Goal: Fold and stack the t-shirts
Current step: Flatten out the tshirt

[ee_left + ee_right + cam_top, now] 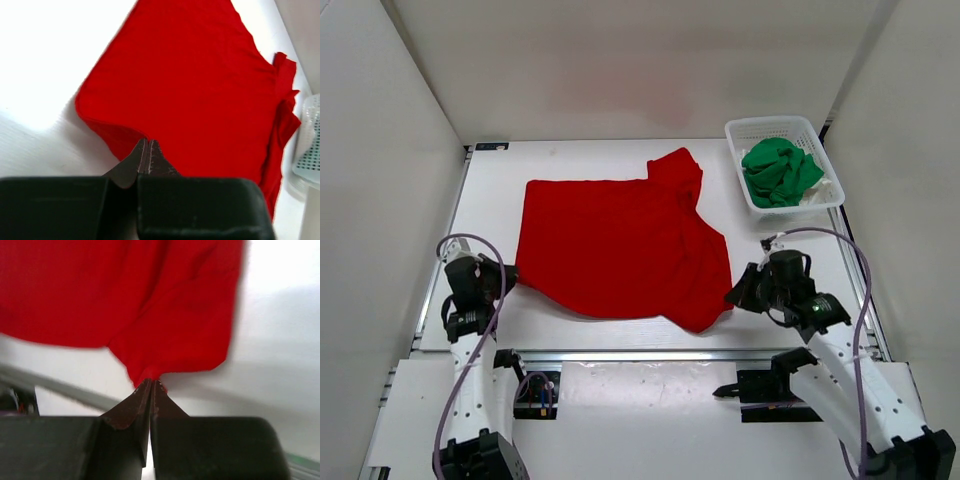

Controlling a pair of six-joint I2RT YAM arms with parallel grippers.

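The red t-shirt (620,245) lies spread on the white worktop (570,160). The left gripper (147,143) is pinched together on its near-left hem, and the right gripper (151,383) is clamped on its near-right corner. The green t-shirt (778,170) sits bunched in the mesh basket (790,127) at the far right, on top of the white t-shirt (825,192).

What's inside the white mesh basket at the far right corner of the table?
A bunched green t-shirt fills most of the basket. White cloth peeks out at its near right corner; the rest of it and the basket floor are covered by the green one.
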